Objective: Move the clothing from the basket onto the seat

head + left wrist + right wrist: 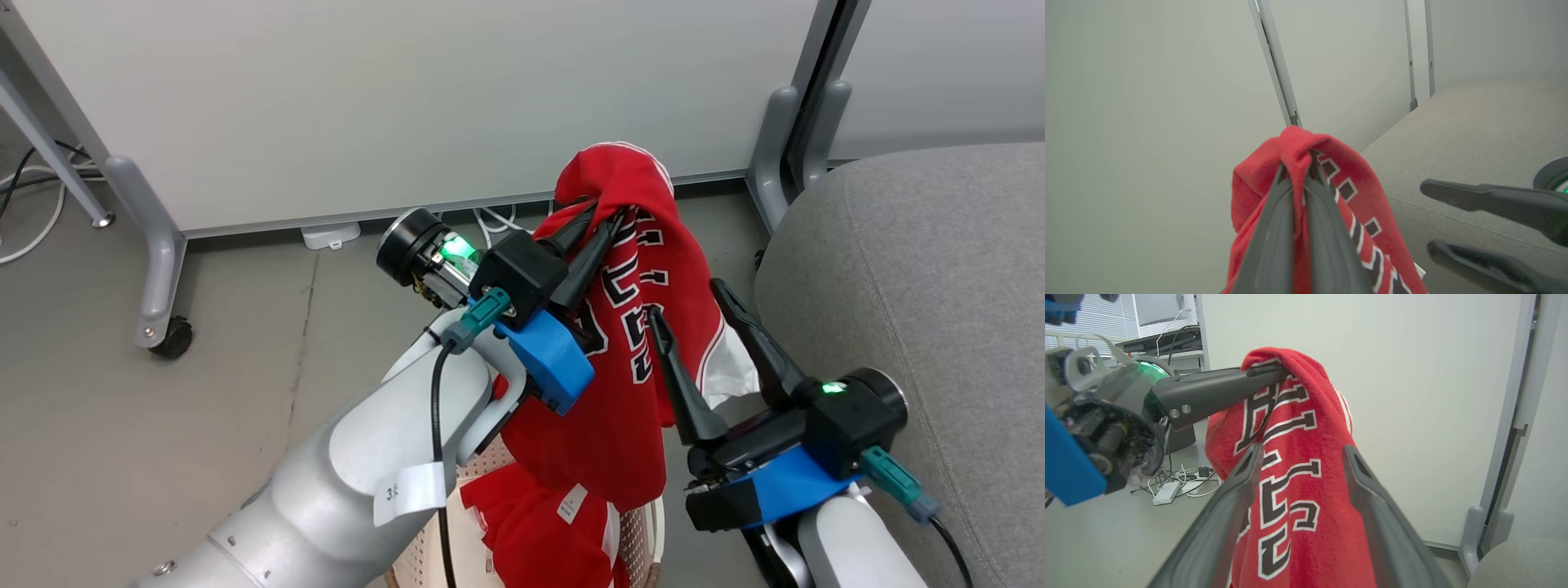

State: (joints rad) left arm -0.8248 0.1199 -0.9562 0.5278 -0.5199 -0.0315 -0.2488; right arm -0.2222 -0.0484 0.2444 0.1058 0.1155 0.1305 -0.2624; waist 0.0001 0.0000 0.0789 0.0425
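The BULLS jersey [629, 384] is held aloft over the basket [424, 551], pinched in the closed jaws of the left gripper [604, 220]. The right gripper [686, 300] is spread wide, empty, beside the seat's [922, 286] rounded edge.

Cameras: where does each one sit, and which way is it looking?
Head view: on the head, looking down at the jersey, basket and seat; left fingers and right fingers show.
Left wrist view: on the left wrist, looking along shut left fingers pinching the jersey.
Right wrist view: on the right wrist, looking between open right fingers at the jersey.
Shared: all show the jersey.
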